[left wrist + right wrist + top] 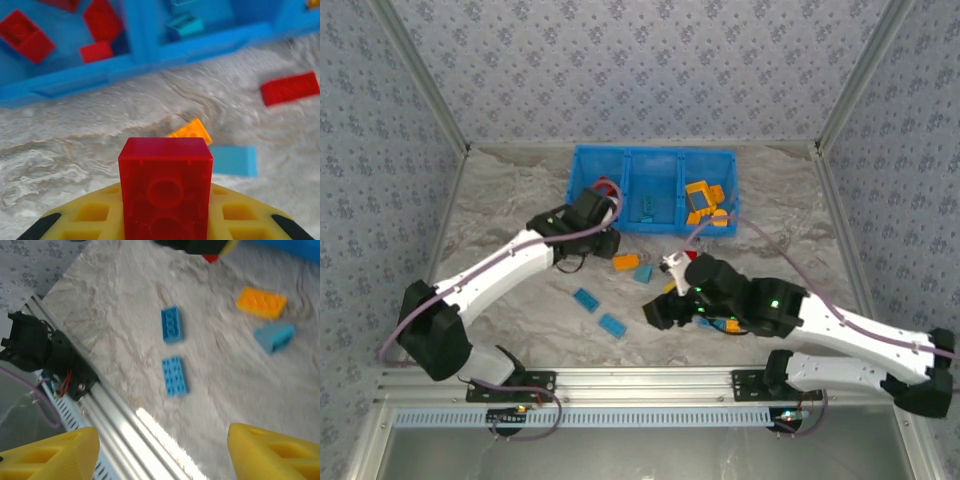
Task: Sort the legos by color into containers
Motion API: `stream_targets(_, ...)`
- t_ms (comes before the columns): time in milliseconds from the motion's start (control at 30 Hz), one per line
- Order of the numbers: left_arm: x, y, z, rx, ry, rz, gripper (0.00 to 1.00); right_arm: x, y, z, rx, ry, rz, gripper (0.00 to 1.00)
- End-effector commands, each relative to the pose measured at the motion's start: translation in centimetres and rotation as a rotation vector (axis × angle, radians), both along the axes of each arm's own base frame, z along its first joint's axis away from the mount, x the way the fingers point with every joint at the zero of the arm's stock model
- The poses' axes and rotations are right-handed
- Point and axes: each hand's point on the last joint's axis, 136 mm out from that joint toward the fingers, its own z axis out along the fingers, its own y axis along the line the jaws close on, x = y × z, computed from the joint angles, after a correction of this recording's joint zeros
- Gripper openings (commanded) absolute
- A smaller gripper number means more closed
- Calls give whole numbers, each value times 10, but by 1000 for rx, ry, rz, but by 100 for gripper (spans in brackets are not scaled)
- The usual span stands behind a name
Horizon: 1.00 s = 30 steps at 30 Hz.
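My left gripper [165,227] is shut on a red lego [165,170], held just in front of the blue bin [70,85]. In the top view this gripper [595,228] sits by the bin's left compartment [598,170]. That compartment holds red legos [25,35]; the middle one holds a teal lego [185,24]; the right one holds orange legos [703,200]. My right gripper [162,455] is open, high over the middle of the table. On the table lie two blue legos [171,325] [174,376], an orange lego [261,302], a teal lego [274,336] and a red lego [290,88].
The aluminium rail [125,430] runs along the table's near edge. The left arm's black base [30,347] stands beside it. Patterned walls [640,60] close in the back and both sides.
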Motion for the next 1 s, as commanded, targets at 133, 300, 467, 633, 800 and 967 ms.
stream_targets(133, 74, 17, -24, -109, 165, 193, 29, 59, 71, 64, 28, -588, -134, 72)
stream_targets(300, 115, 22, -36, -77, 211, 264, 29, 76, 99, 59, -31, -698, -197, 72)
stream_targets(467, 139, 20, -48, -54, 230, 292, 29, 76, 106, 56, -21, -674, -209, 72)
stream_targets(633, 146, 25, -65, -9, 260, 325, 31, 76, 96, 48, -30, -636, -239, 72)
stream_targets(800, 143, 27, -72, -8, 274, 343, 41, 81, 82, 46, -41, -606, -287, 74)
stream_targets(967, 139, 26, -63, -25, 266, 342, 55, 99, 60, 34, -69, -530, -353, 77)
